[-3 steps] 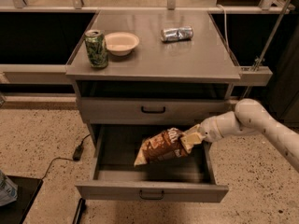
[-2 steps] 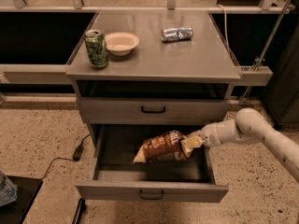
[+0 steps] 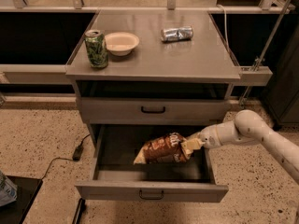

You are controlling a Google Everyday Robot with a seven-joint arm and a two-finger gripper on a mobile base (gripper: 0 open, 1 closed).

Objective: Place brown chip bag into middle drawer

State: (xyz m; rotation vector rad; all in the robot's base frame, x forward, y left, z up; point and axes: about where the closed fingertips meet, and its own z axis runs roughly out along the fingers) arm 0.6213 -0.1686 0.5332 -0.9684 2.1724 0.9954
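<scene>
The brown chip bag (image 3: 161, 149), dark brown and tan with white lettering, lies tilted inside the open middle drawer (image 3: 107, 171), its left end low toward the drawer floor. My gripper (image 3: 190, 146) reaches in from the right over the drawer's right side and is shut on the bag's right end. The drawer's grey front (image 3: 187, 191) with a thin loop handle is pulled out toward the camera.
The closed top drawer (image 3: 117, 110) with a black handle sits above. On the cabinet top stand a green can (image 3: 96, 48), a white bowl (image 3: 121, 43) and a crushed silver can (image 3: 177, 33). A black cable (image 3: 70, 157) lies on the floor at left.
My arm and gripper have come down slightly, and the bag has sunk a little lower into the drawer, still held.
</scene>
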